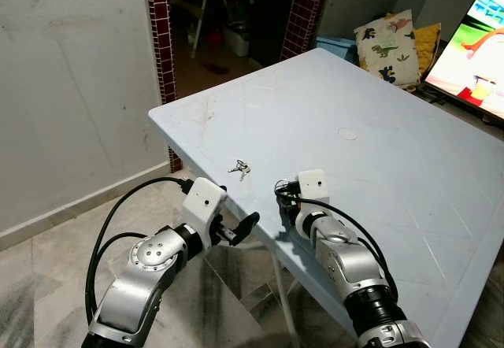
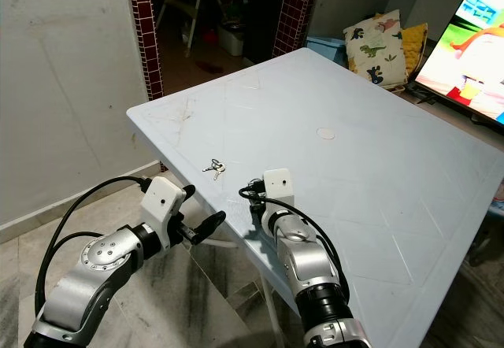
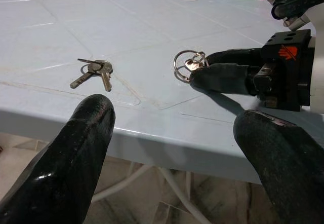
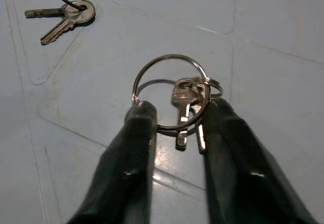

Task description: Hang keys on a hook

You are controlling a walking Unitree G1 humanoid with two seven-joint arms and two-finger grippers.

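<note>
Pale blue table (image 1: 378,127) (scuffed), tiled floor (image 1: 47,269)

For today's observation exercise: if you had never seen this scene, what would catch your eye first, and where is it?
First, the right gripper, low over the pale blue table near its front edge, pinching a key ring with keys hanging from it. Next, a second bunch of keys lying loose on the table just beyond. The left gripper hovers open off the table's front edge.

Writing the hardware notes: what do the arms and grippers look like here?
Both arms are silver with round joints, black cables looping alongside, and a white box at each wrist. The left gripper and right gripper have long black rounded fingers. The right gripper's black body carries an orange marking.
</note>
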